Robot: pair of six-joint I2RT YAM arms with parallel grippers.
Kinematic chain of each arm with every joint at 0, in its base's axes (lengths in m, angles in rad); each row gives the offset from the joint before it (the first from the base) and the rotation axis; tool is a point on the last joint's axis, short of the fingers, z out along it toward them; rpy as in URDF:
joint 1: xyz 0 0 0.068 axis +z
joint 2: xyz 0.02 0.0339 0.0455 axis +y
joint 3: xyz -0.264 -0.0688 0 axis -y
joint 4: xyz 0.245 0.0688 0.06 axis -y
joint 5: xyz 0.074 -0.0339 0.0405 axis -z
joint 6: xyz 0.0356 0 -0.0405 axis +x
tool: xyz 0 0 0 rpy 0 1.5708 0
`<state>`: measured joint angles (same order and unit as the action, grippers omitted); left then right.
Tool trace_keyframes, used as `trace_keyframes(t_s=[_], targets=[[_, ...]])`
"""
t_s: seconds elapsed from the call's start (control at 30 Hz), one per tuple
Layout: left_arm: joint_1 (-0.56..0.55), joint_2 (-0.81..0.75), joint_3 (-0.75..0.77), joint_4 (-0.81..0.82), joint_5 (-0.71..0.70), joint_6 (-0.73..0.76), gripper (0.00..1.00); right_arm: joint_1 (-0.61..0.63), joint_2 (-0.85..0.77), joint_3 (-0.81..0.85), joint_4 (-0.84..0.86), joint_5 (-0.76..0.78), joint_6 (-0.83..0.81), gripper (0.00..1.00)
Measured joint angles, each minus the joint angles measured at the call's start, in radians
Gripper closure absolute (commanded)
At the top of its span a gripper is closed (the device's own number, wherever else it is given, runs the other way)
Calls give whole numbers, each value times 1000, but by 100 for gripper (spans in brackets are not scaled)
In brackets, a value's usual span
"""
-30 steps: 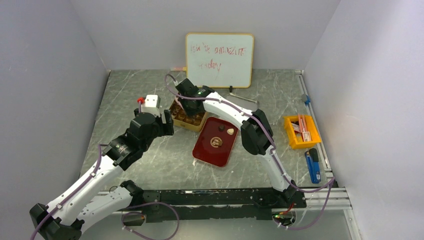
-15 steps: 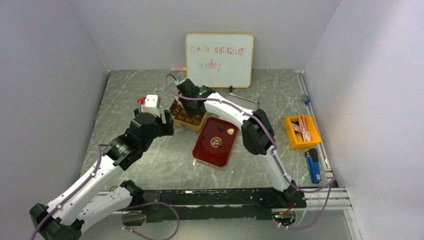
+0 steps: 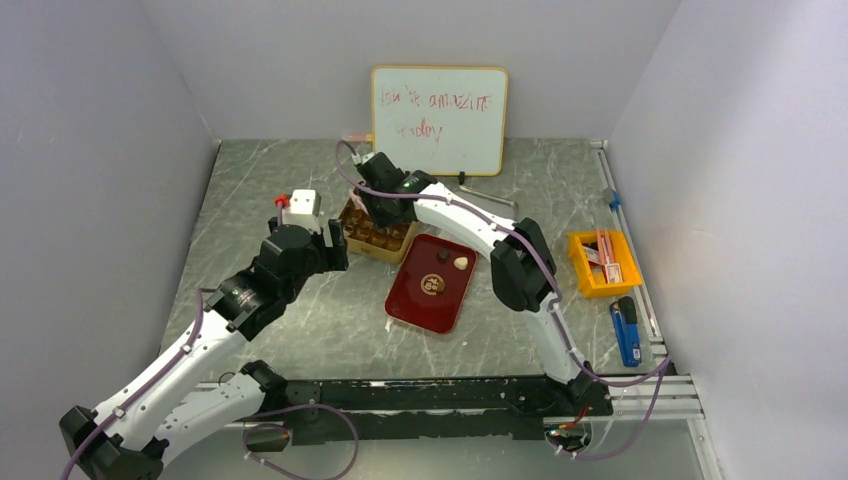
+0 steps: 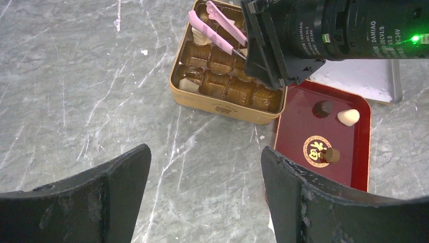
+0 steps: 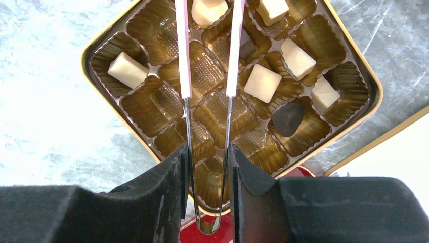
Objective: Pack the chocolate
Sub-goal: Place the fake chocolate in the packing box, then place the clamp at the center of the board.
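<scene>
Still over the tin (image 4: 222,107), the right fingers (image 5: 162,192) clamped pink tweezers (image 5: 184,50), whose arms stood apart around one cream piece. Left fingers (image 4: 101,197) hung wide, empty. Chocolate (image 5: 262,82) sat in tin cells and on the red lid (image 4: 298,131). It looked light and easily marred, best pinched gently across flat sides.

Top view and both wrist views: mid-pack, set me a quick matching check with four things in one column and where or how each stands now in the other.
Things
1. pink tweezers
2. cream chocolate
3. orange bin
4. left gripper

Place or state
A. on the red lid
B. open, holding nothing
C. between the fingers of the right gripper, over the gold tin
D. by the right edge of the table

Pairs: 1-C, 2-A, 3-D, 4-B
</scene>
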<state>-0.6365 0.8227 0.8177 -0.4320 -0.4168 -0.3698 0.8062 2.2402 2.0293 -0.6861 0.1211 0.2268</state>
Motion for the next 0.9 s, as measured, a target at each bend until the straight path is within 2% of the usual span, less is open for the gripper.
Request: trace_keyframes(t_s=[0.27,0.43,0.77,0.9], targets=[[0,0,0,0,0,-11,16,-3,-67,-55,8,10,-3,68],[0,13,0,1,0,-14,16,-3,-200,-161,8,66,6,74],[0,40,-29,54,27,-39,17,-6,-702,-640,-23,241,192,80],[0,78,-32,82,47,-40,17,-6,-819,-794,-73,297,325,81]])
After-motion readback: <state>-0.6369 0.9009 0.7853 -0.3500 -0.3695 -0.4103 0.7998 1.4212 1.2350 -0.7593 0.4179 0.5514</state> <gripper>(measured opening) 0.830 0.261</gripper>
